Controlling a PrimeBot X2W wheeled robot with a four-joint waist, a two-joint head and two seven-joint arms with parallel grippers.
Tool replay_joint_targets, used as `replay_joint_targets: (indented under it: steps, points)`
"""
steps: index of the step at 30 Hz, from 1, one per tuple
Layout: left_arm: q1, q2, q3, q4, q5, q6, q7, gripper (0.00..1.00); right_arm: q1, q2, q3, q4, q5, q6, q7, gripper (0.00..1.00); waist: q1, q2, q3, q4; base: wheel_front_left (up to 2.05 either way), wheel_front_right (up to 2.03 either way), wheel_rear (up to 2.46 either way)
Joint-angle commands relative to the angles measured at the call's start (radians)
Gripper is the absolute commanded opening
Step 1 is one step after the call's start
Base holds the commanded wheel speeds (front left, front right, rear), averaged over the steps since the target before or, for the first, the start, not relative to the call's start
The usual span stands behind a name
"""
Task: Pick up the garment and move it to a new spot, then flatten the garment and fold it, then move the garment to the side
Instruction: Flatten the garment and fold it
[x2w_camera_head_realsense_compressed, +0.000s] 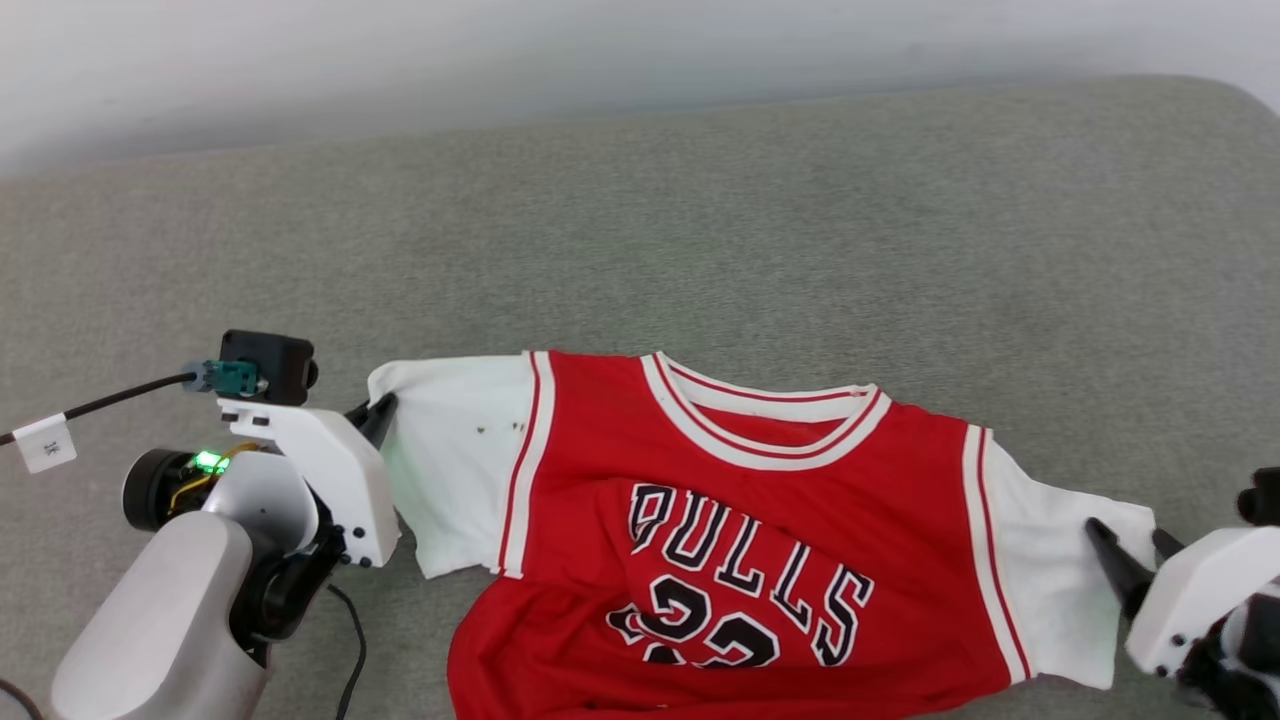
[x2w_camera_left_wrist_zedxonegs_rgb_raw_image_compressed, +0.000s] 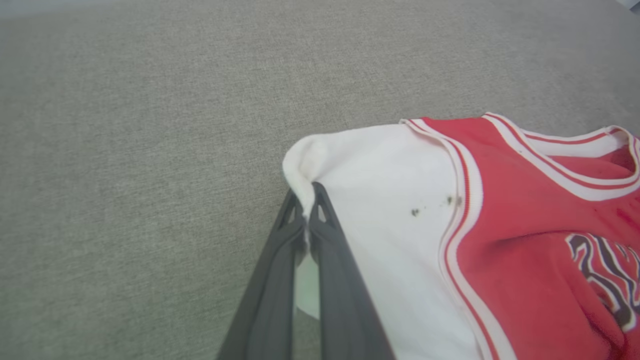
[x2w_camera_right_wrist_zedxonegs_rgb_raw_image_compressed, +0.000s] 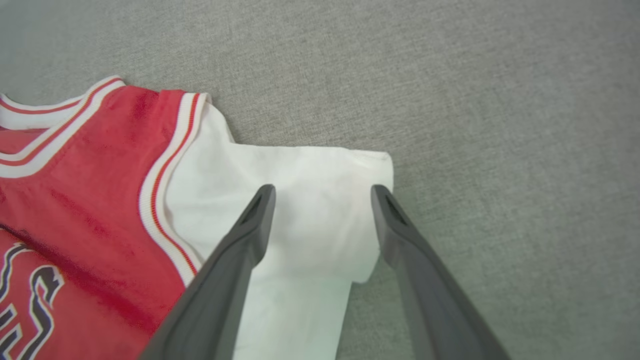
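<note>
The garment (x2w_camera_head_realsense_compressed: 760, 520) is a red jersey T-shirt with white sleeves and black lettering, lying face up on the grey cloth surface, its lower part bunched. At the tip of the white sleeve on the view's left sits my left gripper (x2w_camera_head_realsense_compressed: 382, 408), shut on a pinch of that sleeve (x2w_camera_left_wrist_zedxonegs_rgb_raw_image_compressed: 350, 170); the left wrist view shows my left gripper (x2w_camera_left_wrist_zedxonegs_rgb_raw_image_compressed: 307, 192) with the cloth squeezed between its fingers. My right gripper (x2w_camera_head_realsense_compressed: 1125, 535) hovers open over the other white sleeve (x2w_camera_right_wrist_zedxonegs_rgb_raw_image_compressed: 320, 210); in the right wrist view the right gripper (x2w_camera_right_wrist_zedxonegs_rgb_raw_image_compressed: 322, 192) spreads its fingertips across the sleeve's end.
A grey cloth-covered surface (x2w_camera_head_realsense_compressed: 640, 220) stretches far beyond the jersey, up to a pale wall (x2w_camera_head_realsense_compressed: 400, 60) at the back. A black cable with a white tag (x2w_camera_head_realsense_compressed: 45, 440) runs off to the left from my left wrist.
</note>
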Motion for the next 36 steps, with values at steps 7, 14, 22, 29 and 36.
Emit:
replay_joint_targets:
  steps: [7, 14, 22, 29, 36]
  points:
    - [-0.013, 0.008, -0.010, -0.134, 0.040, 0.025, -0.016, 0.00, -0.080, -0.035, -0.047, 0.076, 0.003, 0.000, 0.238, 1.00, 0.0000, 0.0000, 0.046, 0.053, 0.00, 0.00, 0.00]
    - [0.002, 0.013, -0.019, -0.189, 0.048, 0.043, -0.005, 0.00, -0.074, 0.014, -0.048, 0.148, 0.007, 0.000, 0.378, 0.00, 0.0000, 0.0000, 0.058, 0.066, 0.00, 0.00, 0.00]
    - [0.016, 0.022, -0.013, -0.187, 0.044, 0.052, -0.012, 0.00, -0.083, -0.006, -0.039, 0.100, -0.001, 0.000, 0.371, 0.00, 0.0000, 0.0000, 0.024, 0.060, 0.00, 0.00, 0.00]
    - [-0.019, 0.030, 0.022, -0.179, 0.069, 0.096, -0.053, 0.00, -0.143, -0.068, -0.002, 0.037, -0.033, 0.000, 0.276, 0.00, 0.0000, 0.0000, -0.037, 0.044, 0.00, 0.00, 0.00]
    - [-0.119, 0.019, 0.060, -0.114, 0.084, 0.113, -0.105, 0.00, -0.275, -0.121, 0.022, 0.061, -0.054, 0.000, 0.202, 0.00, 0.0000, 0.0000, -0.085, 0.036, 0.00, 0.00, 0.00]
